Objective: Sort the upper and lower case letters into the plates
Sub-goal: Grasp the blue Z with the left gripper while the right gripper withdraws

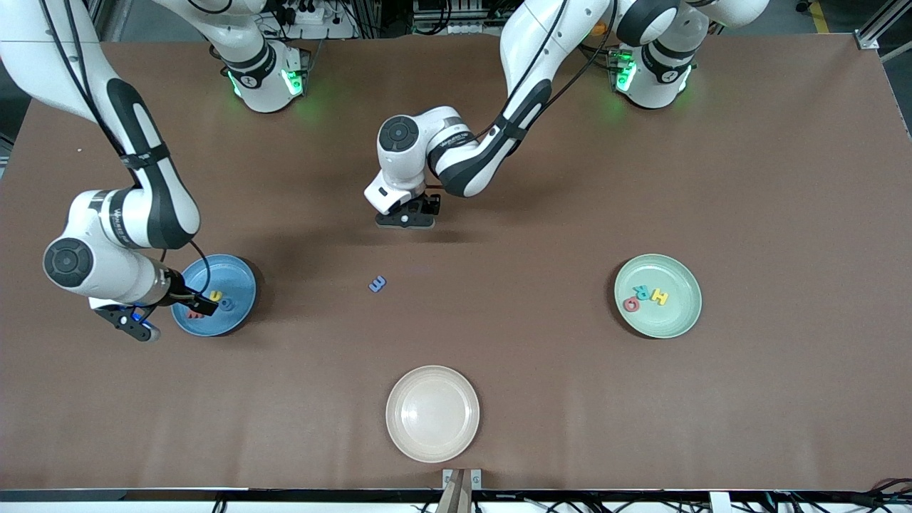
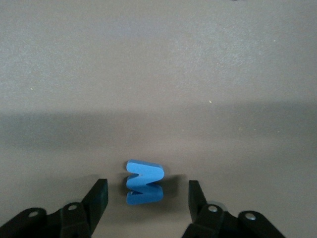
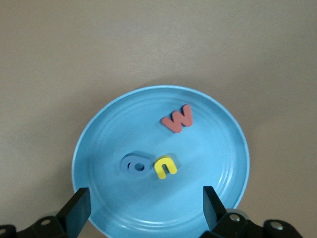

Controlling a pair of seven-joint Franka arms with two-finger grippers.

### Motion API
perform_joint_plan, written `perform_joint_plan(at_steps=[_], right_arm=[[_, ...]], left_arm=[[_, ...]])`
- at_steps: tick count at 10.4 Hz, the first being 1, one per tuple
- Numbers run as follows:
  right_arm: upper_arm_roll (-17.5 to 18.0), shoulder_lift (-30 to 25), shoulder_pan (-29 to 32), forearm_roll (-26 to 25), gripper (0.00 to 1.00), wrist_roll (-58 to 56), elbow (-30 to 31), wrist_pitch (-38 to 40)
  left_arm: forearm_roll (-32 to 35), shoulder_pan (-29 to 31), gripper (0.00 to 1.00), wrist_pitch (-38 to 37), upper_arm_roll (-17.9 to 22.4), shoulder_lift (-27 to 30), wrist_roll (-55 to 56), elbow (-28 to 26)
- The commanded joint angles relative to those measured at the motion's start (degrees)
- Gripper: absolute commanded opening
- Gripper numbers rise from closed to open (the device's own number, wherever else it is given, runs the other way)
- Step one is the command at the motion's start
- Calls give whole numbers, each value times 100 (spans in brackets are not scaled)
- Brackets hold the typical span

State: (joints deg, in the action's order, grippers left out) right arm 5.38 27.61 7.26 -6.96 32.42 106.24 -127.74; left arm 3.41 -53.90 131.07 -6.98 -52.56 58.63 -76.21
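Jaws of the left gripper (image 2: 147,198) are spread apart around a chunky blue letter (image 2: 143,181) on the brown table (image 1: 541,235), without touching it. Right gripper (image 3: 146,208) jaws are held wide over the glossy blue plate (image 3: 218,148), where three letters (image 3: 177,118) lie. Three more letters (image 1: 648,296) lie in the mint plate (image 1: 684,313).

A brown table (image 1: 541,399) fills nearly everything. Along its top edge lie dark cables and equipment. A metal bracket (image 1: 462,479) sits at its bottom edge.
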Motion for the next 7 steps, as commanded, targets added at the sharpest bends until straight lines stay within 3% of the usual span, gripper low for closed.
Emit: perform_joint_plan(at_steps=[1,2,5,6,7], right_arm=[[24,-19,-145,-69,100,386,-59,21],[33,-11,-233,-52,100,571,-103,21],[33,25,-706,1,100,1457,-339,21],[33,129,-821,1,100,1669,-462,21],[33,165,-944,1,100,1880,-524,21]], left_arm=[[-130,-103,73,-29,101,-148,87,151],[-130,-103,72,-29,101,-175,78,151],[-130,-103,48,-56,101,-175,61,133],[-104,-103,28,-56,109,-167,43,133],[-69,-112,0,-56,110,-166,52,133]])
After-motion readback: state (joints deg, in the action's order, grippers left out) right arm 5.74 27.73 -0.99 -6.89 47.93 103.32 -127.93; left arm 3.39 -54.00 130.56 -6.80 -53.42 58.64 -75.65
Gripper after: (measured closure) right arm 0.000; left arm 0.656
